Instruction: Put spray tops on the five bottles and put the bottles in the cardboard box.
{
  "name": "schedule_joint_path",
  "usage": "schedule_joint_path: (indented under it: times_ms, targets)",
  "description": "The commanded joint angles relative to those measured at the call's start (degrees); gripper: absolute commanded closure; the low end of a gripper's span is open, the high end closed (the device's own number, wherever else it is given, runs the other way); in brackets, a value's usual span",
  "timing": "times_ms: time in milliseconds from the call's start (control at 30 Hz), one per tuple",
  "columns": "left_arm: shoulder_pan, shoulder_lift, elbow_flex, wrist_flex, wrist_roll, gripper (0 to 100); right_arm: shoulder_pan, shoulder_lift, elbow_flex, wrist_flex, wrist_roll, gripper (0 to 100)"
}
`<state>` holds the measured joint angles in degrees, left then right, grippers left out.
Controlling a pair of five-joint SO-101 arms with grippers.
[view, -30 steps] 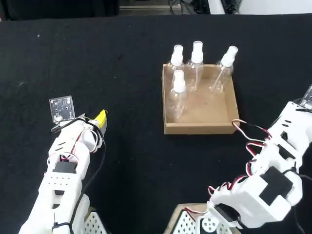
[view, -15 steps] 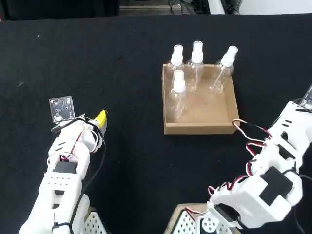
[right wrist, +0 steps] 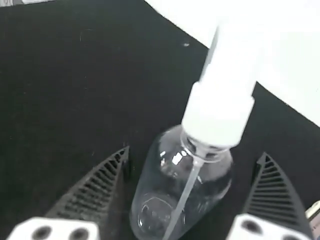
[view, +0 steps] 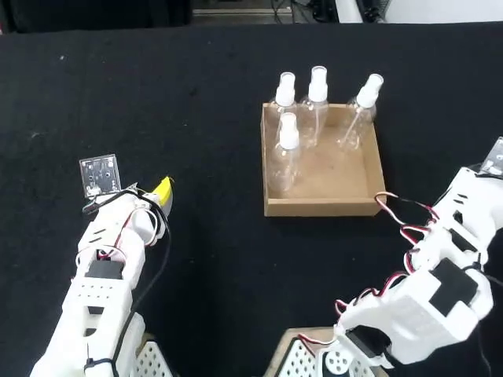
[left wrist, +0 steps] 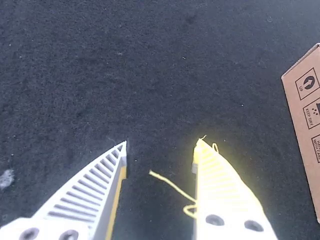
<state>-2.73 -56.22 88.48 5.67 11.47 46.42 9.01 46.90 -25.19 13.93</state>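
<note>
The cardboard box (view: 322, 207) sits right of the table's middle. Several clear bottles (view: 284, 153) with white spray tops stand in its far and left parts. In the right wrist view another clear bottle (right wrist: 182, 200) with a white spray top (right wrist: 222, 110) stands between the fingers of my right gripper (right wrist: 194, 152), which is open around it with gaps on both sides. My right arm (view: 464, 212) lies at the table's right edge. My left gripper (left wrist: 161, 143) hangs open over bare black table, left of the box; its yellow finger (view: 163, 191) shows from above.
Black cloth covers the table (view: 157, 94). A corner of the box (left wrist: 305, 115) shows in the left wrist view. A small white board (view: 99, 174) is mounted on my left wrist. Wide free room lies left of and behind the box.
My right arm has shifted slightly near the right edge. The left arm, the box and its bottles have not moved.
</note>
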Motion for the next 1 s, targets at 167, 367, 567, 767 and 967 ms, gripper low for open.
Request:
schedule_joint_path:
  times_ms: [167,367,567,767,967]
  targets:
    - [-0.5,-0.7,-0.6,-1.4,0.6,79,-0.7,-1.9,-3.0,-1.5,-1.4,67.3]
    - [-0.5,-0.7,-0.6,-1.4,0.6,79,-0.3,-1.8,-4.3,-1.1,-2.8,67.3]
    - [-0.4,-0.7,-0.6,-1.4,0.6,79,-0.4,-1.9,-4.5,-1.1,-2.7,67.3]
    - [-0.5,-0.7,-0.6,-1.4,0.6,79,-0.5,-1.5,-4.3,-1.4,-2.7,67.3]
    - [-0.5,-0.7,-0.6,-1.3,0.6,79,-0.3,-1.4,-4.3,-1.5,-2.8,67.4]
